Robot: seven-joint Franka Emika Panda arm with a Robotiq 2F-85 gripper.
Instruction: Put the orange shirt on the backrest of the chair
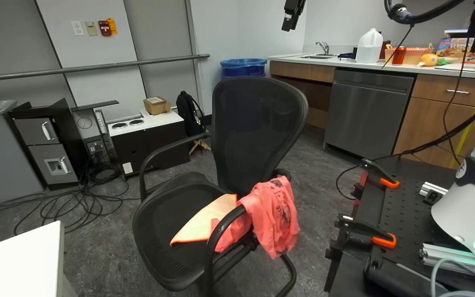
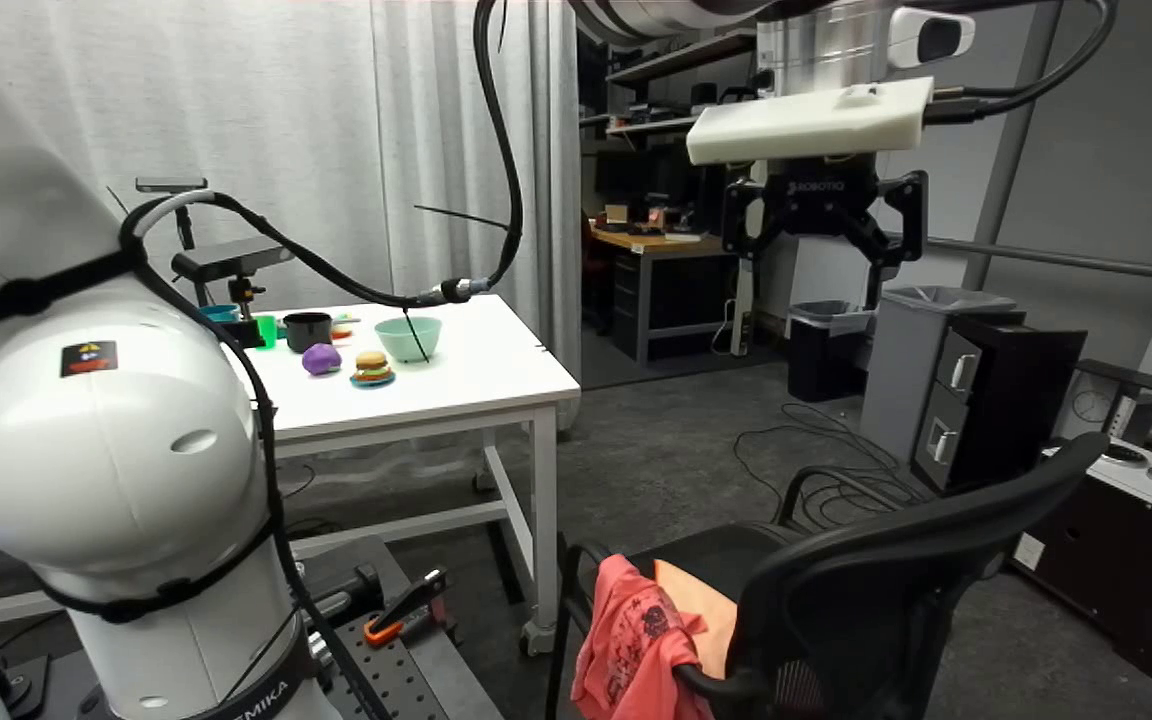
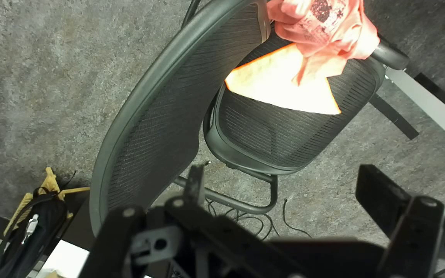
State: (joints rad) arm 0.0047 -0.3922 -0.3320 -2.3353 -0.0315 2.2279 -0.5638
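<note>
Wrist view down onto chair [image 3: 255, 127]

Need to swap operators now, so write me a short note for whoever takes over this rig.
Gripper: open, holding nothing, raised above the chair.
Orange shirt: looks coral, draped over an armrest. A pale orange cloth lies on the seat, partly under it; I can't tell whether that is a separate piece.
Done: shirt is on the chair, but not over the backrest.
Left: probably grasp the shirt, lift it clear of the armrest and drape it over the backrest.
</note>
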